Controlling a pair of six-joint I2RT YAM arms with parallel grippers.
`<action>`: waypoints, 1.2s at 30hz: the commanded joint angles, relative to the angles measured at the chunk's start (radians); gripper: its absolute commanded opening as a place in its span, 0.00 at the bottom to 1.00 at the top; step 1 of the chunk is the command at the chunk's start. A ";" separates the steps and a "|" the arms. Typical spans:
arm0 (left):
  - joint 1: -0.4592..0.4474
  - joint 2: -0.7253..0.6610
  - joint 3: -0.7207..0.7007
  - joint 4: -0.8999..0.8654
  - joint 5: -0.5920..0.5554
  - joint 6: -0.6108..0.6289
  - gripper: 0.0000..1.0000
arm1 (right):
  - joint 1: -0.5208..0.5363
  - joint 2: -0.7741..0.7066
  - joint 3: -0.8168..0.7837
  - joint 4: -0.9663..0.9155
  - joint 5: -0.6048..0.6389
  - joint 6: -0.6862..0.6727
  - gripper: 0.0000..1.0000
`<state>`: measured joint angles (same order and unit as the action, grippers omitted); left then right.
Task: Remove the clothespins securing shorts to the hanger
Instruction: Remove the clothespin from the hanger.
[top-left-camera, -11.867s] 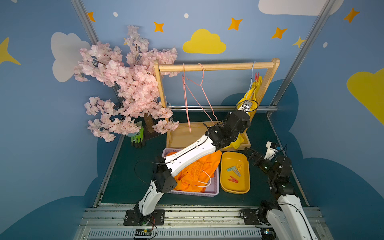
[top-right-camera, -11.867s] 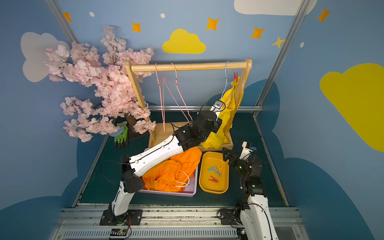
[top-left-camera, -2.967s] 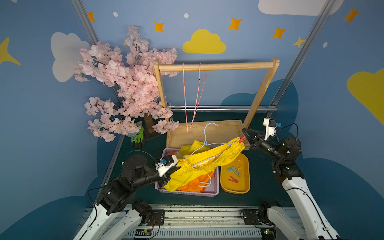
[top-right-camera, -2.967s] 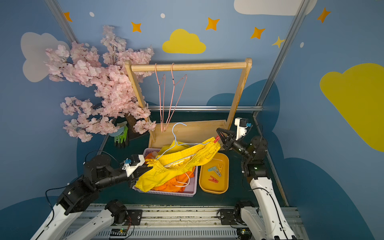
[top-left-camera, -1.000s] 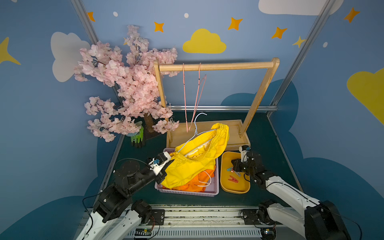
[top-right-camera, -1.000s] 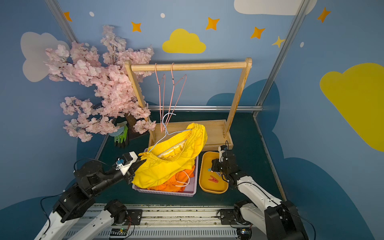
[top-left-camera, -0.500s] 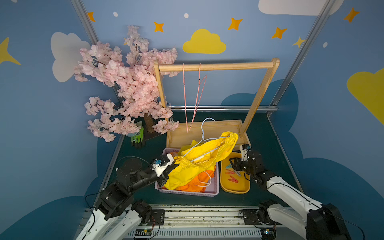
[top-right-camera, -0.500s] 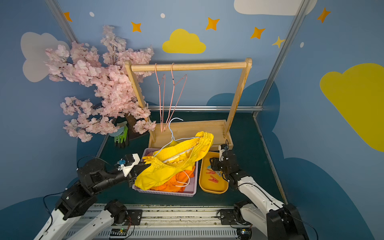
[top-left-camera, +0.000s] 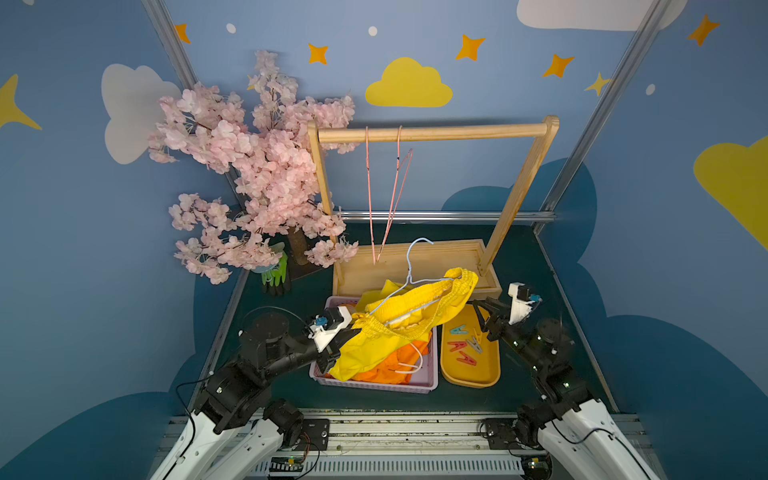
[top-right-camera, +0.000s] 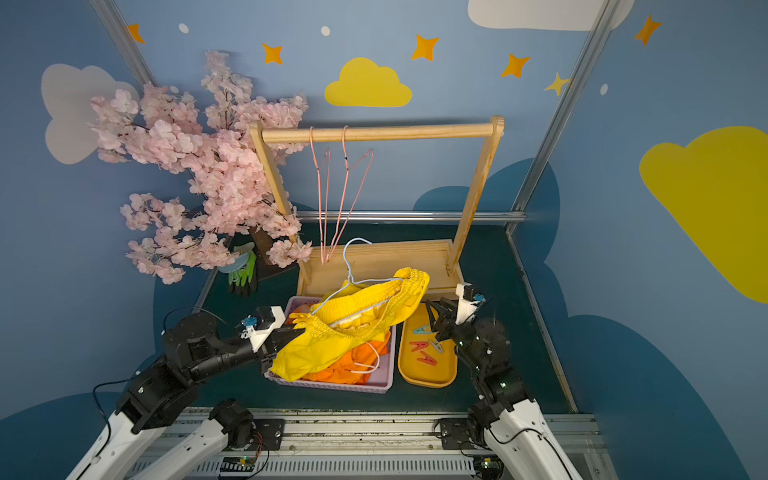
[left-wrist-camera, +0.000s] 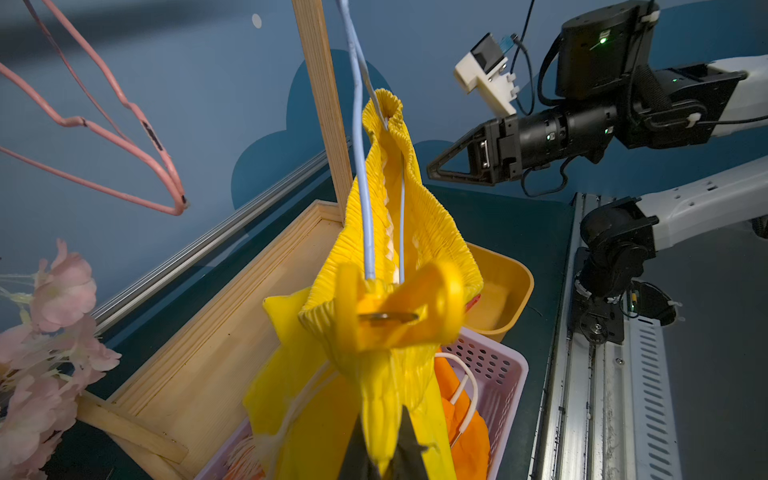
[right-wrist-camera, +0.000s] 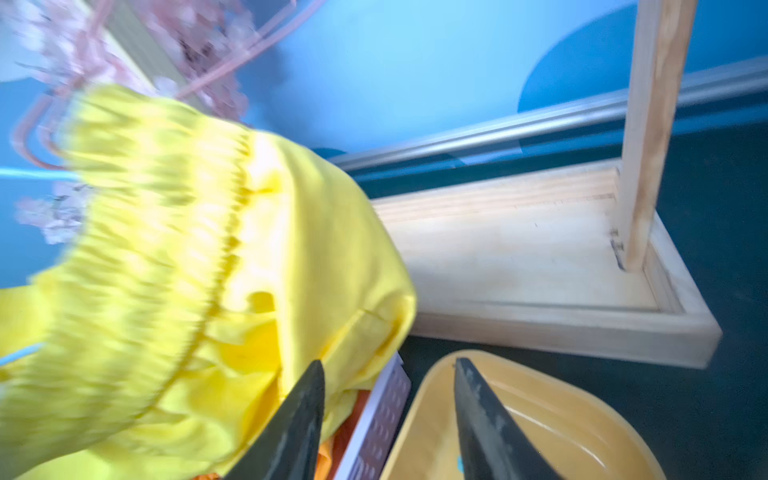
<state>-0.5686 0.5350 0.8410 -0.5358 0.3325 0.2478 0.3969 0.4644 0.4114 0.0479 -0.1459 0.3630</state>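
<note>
Seeing my right hand now open and empty above the tray, its red clothespin dropped; left hand grips the yellow shorts, one yellow clothespin left.

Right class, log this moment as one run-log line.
left gripper: shut on yellow shorts | right gripper: open, empty, over tray | yellow clothespin: clipped on

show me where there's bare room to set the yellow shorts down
Free: the wooden rack base behind the lilac basket, and the mat strip between basket, yellow tray and front rail. Crowded: basket full of orange shorts, tray holding clothespins.
</note>
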 joint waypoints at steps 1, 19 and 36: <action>-0.002 0.010 0.006 0.069 -0.003 0.005 0.03 | 0.007 -0.055 0.037 0.048 -0.072 -0.041 0.51; -0.042 0.089 0.009 0.169 -0.072 -0.041 0.03 | 0.181 0.282 0.366 0.210 -0.129 -0.095 0.47; -0.113 0.133 0.020 0.191 -0.147 -0.031 0.03 | 0.444 0.504 0.552 0.227 -0.001 -0.302 0.46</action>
<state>-0.6727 0.6712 0.8391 -0.4217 0.1955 0.2165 0.8223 0.9504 0.9302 0.2382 -0.1677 0.0959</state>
